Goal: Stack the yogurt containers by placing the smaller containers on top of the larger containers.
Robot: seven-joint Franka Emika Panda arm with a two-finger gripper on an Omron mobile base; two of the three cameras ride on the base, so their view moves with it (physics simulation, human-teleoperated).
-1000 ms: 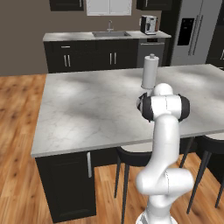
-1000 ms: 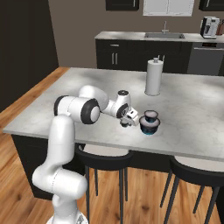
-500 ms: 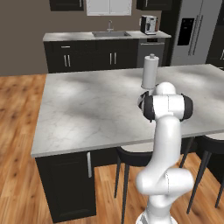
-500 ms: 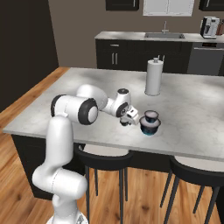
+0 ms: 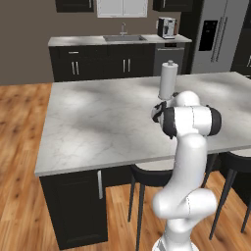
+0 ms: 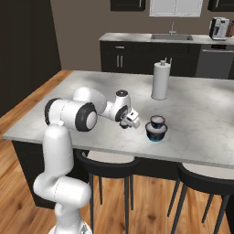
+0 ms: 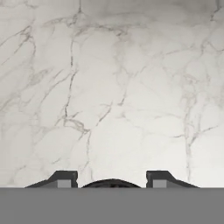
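Setting: a rendered kitchen; a white marble island tabletop (image 6: pixel 201 109) with dark stools along its near side; dark cabinets, a sink and a coffee machine (image 6: pixel 221 28) along the far wall
Arm: white with dark joints; in the right base view it reaches low over the near part of the tabletop toward the right
Tool (image 6: pixel 131 121): held low over the marble, just left of the stacked tubs; in the hand view its two dark fingertips (image 7: pixel 64 179) stand apart with a dark rounded rim (image 7: pixel 110 183) showing low between them; whether they press on it I cannot tell
Yogurt containers (image 6: pixel 156 128): two dark tubs stacked near the tabletop's near edge; the larger one below has a teal-blue base; the mid-sized tub (image 6: pixel 157 121) sits on top with its pale top up
Paper-towel roll (image 6: pixel 160 81): tall, white, upright; well beyond the stack, toward the far side
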